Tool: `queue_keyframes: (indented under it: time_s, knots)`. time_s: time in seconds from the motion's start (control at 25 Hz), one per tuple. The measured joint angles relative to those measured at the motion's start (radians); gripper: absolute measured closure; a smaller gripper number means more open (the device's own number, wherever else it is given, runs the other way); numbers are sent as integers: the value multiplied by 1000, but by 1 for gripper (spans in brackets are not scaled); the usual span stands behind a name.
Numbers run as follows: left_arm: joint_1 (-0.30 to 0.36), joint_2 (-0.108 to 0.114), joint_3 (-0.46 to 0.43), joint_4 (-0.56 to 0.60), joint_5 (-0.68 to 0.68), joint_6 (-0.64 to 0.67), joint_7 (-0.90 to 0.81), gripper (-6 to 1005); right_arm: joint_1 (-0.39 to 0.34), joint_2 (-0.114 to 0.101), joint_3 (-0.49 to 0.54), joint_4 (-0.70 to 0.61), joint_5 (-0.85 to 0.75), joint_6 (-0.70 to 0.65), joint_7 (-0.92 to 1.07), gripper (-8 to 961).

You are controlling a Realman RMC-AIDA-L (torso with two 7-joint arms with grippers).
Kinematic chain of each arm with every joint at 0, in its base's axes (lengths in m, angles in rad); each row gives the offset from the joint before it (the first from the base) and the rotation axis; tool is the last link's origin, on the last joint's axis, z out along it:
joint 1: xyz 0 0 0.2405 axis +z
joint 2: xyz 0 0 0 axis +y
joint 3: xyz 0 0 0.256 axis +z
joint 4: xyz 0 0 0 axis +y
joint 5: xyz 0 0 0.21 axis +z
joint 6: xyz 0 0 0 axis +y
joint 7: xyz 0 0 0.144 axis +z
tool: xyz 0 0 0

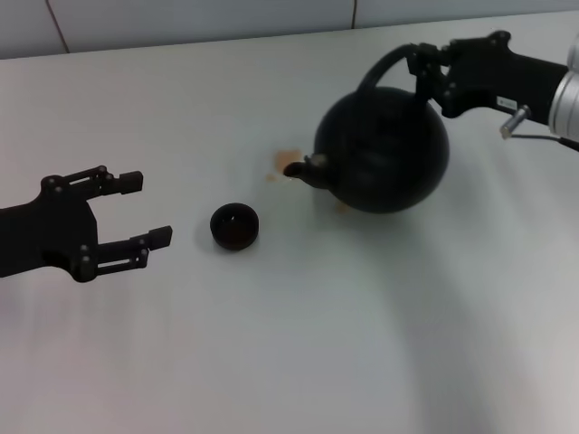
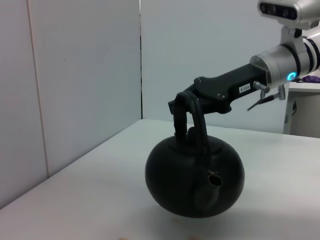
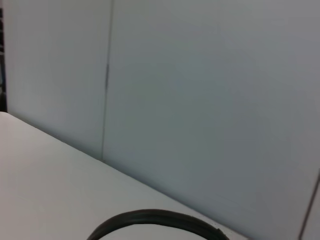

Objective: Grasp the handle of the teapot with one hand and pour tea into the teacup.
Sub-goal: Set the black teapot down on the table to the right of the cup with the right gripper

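Teapot [image 1: 384,154] mid-table, tilted, spout [image 1: 298,169] aimed toward robot's left at teacup [image 1: 234,226], which sits apart on table [image 1: 298,344]. Right gripper [image 1: 432,77] clamped on handle [image 1: 384,65] top. White label [image 2: 244,88] on it, unreadable. Left gripper [image 1: 149,210] just beside cup, jaws spread, empty.

The setting is a robot test lab rather than a home: a plain white table [image 1: 298,344] stands against bare pale partition panels [image 2: 85,75] with vertical seams, and it carries only a teapot [image 1: 384,154] and a teacup [image 1: 234,226] set between two robot arms.
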Motion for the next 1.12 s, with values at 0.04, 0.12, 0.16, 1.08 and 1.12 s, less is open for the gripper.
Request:
queue_keyframes:
  time_s: [0.04, 0.12, 0.16, 1.08, 1.12]
  knots:
    - [0, 0, 0, 0, 0, 0, 0, 220, -2, 0, 6, 9, 0, 1, 0, 858]
    - [4, -1, 0, -2, 0, 2, 0, 220, -3, -2, 11, 34, 1, 1, 0, 858]
    - [4, -1, 0, -2, 0, 2, 0, 220, -3, -2, 11, 34, 1, 1, 0, 858]
    - [19, -1, 0, 1, 1, 27, 0, 221, 6, -8, 13, 80, -1, 30, 1, 838]
    - [19, 0, 0, 2, 1, 27, 0, 220, 5, -8, 13, 80, -1, 30, 1, 836]
